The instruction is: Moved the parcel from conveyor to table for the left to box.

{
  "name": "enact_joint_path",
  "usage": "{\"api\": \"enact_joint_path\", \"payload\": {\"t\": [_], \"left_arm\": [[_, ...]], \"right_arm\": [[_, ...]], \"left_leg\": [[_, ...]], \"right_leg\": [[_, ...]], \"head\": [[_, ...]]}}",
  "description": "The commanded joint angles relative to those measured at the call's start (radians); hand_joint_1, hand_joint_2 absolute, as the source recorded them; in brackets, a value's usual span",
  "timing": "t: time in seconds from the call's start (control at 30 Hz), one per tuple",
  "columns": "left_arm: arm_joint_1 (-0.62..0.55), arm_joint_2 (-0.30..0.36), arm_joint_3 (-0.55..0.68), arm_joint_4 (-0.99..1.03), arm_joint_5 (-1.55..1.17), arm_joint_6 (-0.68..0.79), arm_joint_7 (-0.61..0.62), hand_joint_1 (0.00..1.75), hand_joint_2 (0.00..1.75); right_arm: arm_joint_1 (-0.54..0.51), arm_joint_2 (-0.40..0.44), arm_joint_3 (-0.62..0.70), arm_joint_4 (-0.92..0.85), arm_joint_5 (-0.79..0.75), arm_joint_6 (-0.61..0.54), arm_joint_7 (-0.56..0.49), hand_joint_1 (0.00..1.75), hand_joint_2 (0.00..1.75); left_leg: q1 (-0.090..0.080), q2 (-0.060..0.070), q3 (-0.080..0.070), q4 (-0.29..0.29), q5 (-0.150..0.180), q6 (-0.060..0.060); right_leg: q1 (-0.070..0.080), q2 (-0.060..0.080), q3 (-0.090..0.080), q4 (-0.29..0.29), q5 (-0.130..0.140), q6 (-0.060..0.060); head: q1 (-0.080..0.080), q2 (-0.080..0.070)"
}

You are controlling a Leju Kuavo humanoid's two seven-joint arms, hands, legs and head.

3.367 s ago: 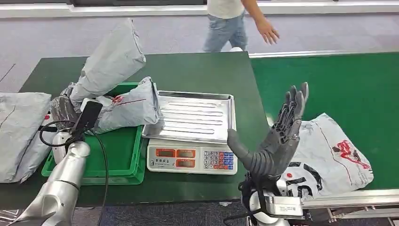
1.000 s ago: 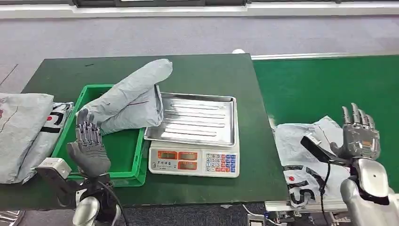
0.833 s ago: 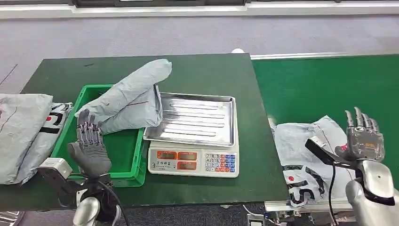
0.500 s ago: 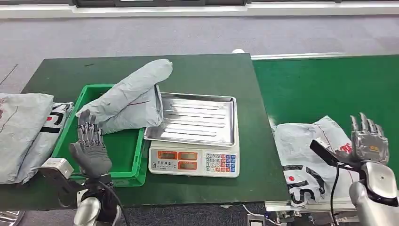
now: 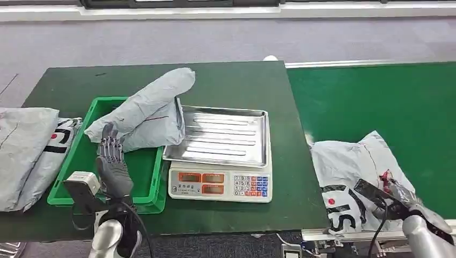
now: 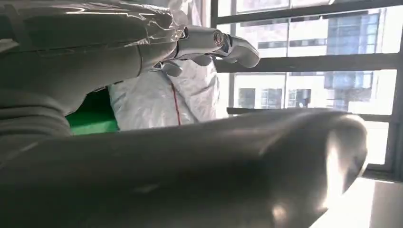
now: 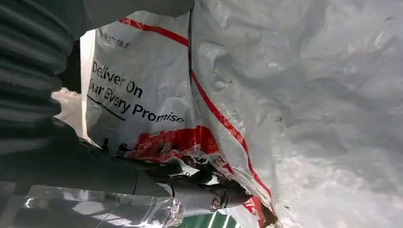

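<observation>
The parcel (image 5: 357, 174) lies on the conveyor (image 5: 376, 102) at lower right — the right hand (image 5: 400, 198) rests on it, grasp unclear. Lower left, the left hand (image 5: 113, 164) hovers over the green box (image 5: 86, 156) — fingers apart, holding nothing.

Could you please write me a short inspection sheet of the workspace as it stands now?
Surface: dark green table, brighter green conveyor beside it.
Job's things: grey parcel lies on the conveyor; green box holds two grey parcels.
Clutter: weighing scale with steel tray; more grey bags at the table's far left.
Hands: left hand raised over the box, holding nothing; right hand low on the parcel, grip unclear.
Cables: black cable by the right wrist.
Surroundings: grey floor, windows in the left wrist view.
</observation>
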Motion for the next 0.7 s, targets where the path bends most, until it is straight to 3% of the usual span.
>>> {"api": "enact_joint_path", "payload": {"t": [0.03, 0.1, 0.13, 0.23, 0.33, 0.43, 0.5, 0.7], "left_arm": [[-0.002, -0.004, -0.023, 0.012, -0.032, -0.006, 0.034, 0.00, 0.00], [0.000, -0.006, -0.021, 0.008, -0.039, -0.009, 0.039, 0.00, 0.00], [0.011, -0.007, -0.013, -0.004, -0.038, -0.007, 0.040, 0.00, 0.00], [0.081, -0.010, 0.013, -0.070, -0.048, 0.001, 0.036, 0.00, 0.00], [0.112, -0.012, 0.024, -0.100, -0.056, -0.008, 0.029, 0.00, 0.00], [0.136, -0.024, 0.040, -0.114, -0.062, -0.011, 0.019, 0.00, 0.00], [0.135, -0.026, 0.043, -0.104, -0.062, -0.017, 0.013, 0.00, 0.00], [0.129, -0.028, 0.043, -0.100, -0.063, -0.017, 0.013, 0.00, 0.00]], "right_arm": [[0.086, 0.087, 0.115, 0.022, -0.053, 0.057, 0.024, 0.00, 1.75], [0.129, 0.090, 0.144, -0.024, -0.065, 0.060, -0.018, 0.00, 1.75], [0.131, 0.102, 0.143, -0.044, -0.092, 0.047, -0.050, 1.75, 1.75], [0.108, 0.137, 0.177, -0.155, -0.061, -0.151, -0.053, 1.75, 1.75], [0.089, 0.149, 0.193, -0.193, -0.058, -0.123, -0.017, 1.75, 1.75], [0.102, 0.167, 0.153, -0.294, -0.065, -0.281, -0.050, 1.75, 1.75], [0.118, 0.167, 0.139, -0.375, -0.066, -0.278, -0.038, 1.75, 1.75], [0.130, 0.166, 0.135, -0.388, -0.067, -0.275, -0.036, 1.75, 1.75]], "left_leg": [[0.002, 0.000, 0.004, -0.003, 0.000, -0.001], [0.003, -0.002, 0.007, -0.003, -0.001, -0.001], [0.004, -0.001, 0.007, -0.004, 0.000, -0.001], [0.006, 0.004, 0.010, -0.003, -0.002, -0.002], [0.007, 0.015, 0.006, -0.002, -0.009, -0.004], [0.006, 0.015, 0.006, -0.003, -0.009, -0.005], [0.006, 0.013, 0.007, -0.003, -0.009, -0.004], [0.006, 0.003, 0.011, -0.002, -0.005, -0.004]], "right_leg": [[0.002, 0.000, 0.005, -0.005, 0.001, -0.001], [0.004, -0.001, 0.009, -0.006, 0.000, -0.002], [0.004, -0.001, 0.009, -0.007, 0.001, -0.002], [0.006, 0.004, 0.012, -0.007, 0.001, -0.002], [0.006, 0.013, 0.014, -0.006, -0.001, -0.006], [0.006, 0.014, 0.012, -0.005, -0.002, -0.007], [0.005, 0.011, 0.013, -0.005, -0.003, -0.007], [0.005, 0.003, 0.012, -0.004, -0.004, -0.006]], "head": [[0.000, 0.000], [0.000, 0.000], [0.000, 0.000], [0.000, 0.000], [0.000, 0.000], [0.000, 0.000], [0.000, 0.000], [0.000, 0.000]]}}
